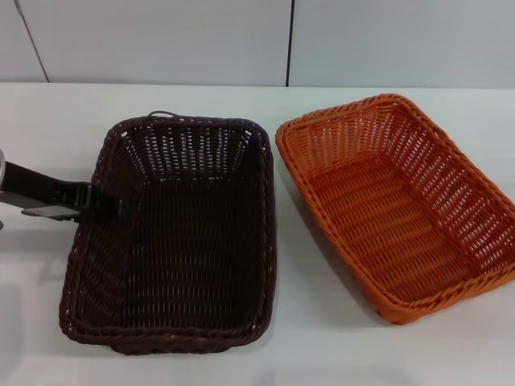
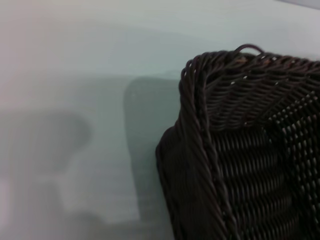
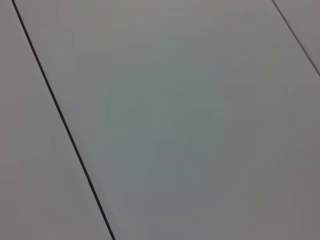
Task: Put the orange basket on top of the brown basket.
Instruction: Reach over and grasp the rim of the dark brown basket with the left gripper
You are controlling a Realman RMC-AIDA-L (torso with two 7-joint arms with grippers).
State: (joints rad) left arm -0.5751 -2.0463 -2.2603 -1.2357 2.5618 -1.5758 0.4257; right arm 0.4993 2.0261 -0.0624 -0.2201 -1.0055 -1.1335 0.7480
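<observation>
The brown basket (image 1: 173, 241) sits left of the middle of the white table. The orange basket (image 1: 402, 201) sits to its right, turned at a slight angle, with a narrow gap between the two. Both are empty. My left gripper (image 1: 113, 207) reaches in from the left and is at the brown basket's left rim, its black tip dark against the weave. The left wrist view shows one corner of the brown basket (image 2: 240, 150) close up. My right gripper is out of view, and the right wrist view shows only pale panels.
The white table (image 1: 322, 338) runs to a pale panelled wall (image 1: 241, 40) at the back. A thin loop of strand (image 1: 159, 113) sticks up from the brown basket's far rim.
</observation>
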